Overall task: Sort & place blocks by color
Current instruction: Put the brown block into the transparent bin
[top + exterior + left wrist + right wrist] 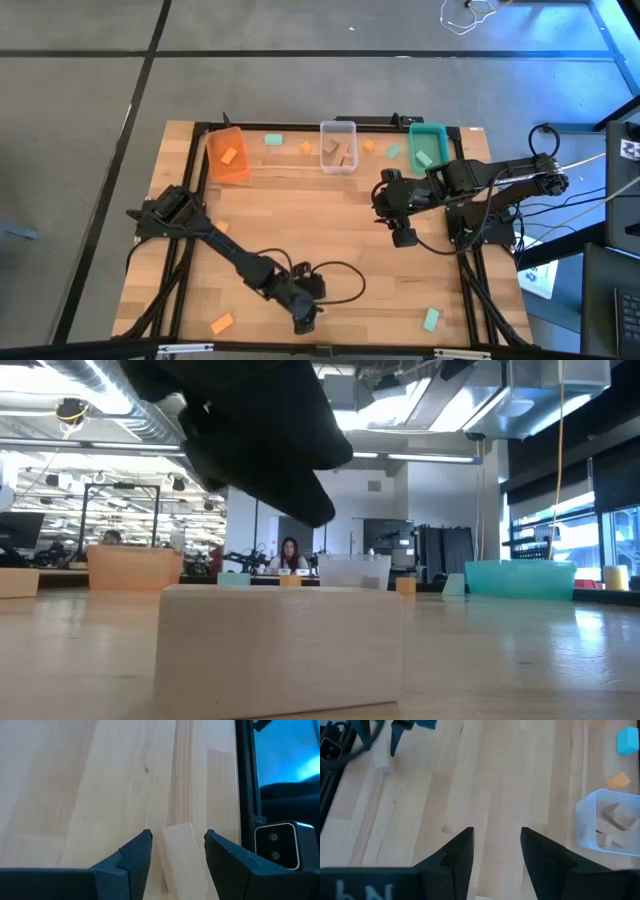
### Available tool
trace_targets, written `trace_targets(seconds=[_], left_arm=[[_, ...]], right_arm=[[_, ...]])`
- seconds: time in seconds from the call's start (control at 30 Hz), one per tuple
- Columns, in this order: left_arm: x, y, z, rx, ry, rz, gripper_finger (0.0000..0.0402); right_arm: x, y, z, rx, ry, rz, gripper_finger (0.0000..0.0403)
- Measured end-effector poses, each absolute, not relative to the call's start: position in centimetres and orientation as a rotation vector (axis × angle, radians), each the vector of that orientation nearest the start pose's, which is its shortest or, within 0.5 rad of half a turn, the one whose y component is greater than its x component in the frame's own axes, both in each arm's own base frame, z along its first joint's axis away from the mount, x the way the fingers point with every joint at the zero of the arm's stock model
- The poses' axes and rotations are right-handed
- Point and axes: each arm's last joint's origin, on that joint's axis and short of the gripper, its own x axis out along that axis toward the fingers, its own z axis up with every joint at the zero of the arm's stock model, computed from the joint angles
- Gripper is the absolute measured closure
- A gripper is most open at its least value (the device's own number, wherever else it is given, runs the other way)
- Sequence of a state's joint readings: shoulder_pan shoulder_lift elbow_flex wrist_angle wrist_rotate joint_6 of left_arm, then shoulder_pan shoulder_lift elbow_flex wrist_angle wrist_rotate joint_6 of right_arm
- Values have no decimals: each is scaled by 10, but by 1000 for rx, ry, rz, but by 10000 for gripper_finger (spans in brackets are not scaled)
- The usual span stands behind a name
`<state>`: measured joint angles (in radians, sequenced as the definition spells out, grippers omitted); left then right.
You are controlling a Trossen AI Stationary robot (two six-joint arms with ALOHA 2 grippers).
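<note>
A plain light wood block (179, 862) lies flat on the table near its near edge, large in the low view's foreground (280, 648). My left gripper (178, 835) is open, one finger on each side of this block with a gap on both sides; in the low view it hangs just above the block (250, 440). In the high view the left gripper (305, 320) is at the near edge. My right gripper (496, 831) is open and empty, over the table's right middle (404, 238). Loose orange (222, 323) and teal (431, 319) blocks lie on the table.
Along the far edge stand an orange bin (228, 165), a clear bin (338, 160) with wood blocks inside, and a teal bin (428, 132). Small teal (273, 139) and orange (306, 148) blocks lie between them. A black frame rail (245, 780) runs beside the left gripper.
</note>
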<state>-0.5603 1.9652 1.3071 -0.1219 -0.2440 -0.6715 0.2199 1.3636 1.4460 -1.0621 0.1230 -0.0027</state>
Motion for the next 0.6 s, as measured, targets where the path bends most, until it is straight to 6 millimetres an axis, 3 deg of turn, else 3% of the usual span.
trace_targets(seconds=[0.3,0.6], left_arm=[[344,-234,175,-203,744,43,228],[344,-237,172,-305,790,0,228]], right_arm=[[254,53,362,-169,960,91,240],[254,52,362,-190,957,59,240]])
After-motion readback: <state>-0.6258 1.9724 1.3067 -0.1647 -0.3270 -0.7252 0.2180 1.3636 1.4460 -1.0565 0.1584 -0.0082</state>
